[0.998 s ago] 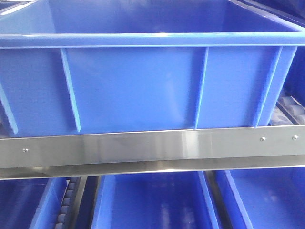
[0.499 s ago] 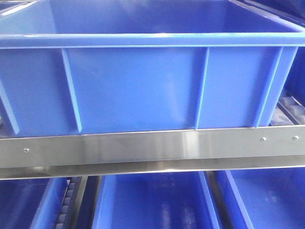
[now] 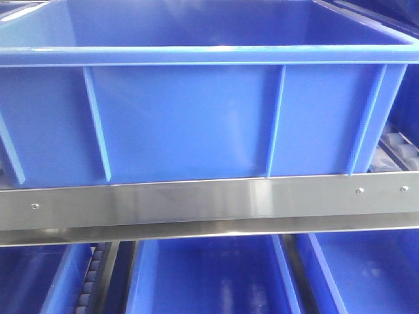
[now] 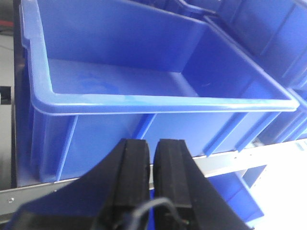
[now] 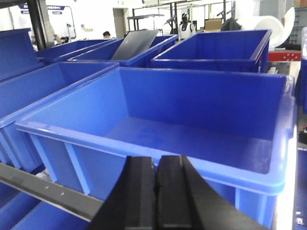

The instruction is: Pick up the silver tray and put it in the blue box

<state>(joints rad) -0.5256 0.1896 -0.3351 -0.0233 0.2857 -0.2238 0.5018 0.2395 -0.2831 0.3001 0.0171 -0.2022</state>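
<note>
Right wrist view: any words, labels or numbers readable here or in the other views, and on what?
None can be read.
Hanging sign, far left background of the right wrist view: blue lettering, too small and blurred.
Blue box: no label or print visible.

left gripper (image 4: 152,165) with black padded jaws nearly together, a thin slit between them, right gripper (image 5: 156,184) with jaws pressed together, both holding nothing

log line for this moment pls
blue box: empty | silver tray: not in view | left gripper: shut, empty | right gripper: shut, empty
</note>
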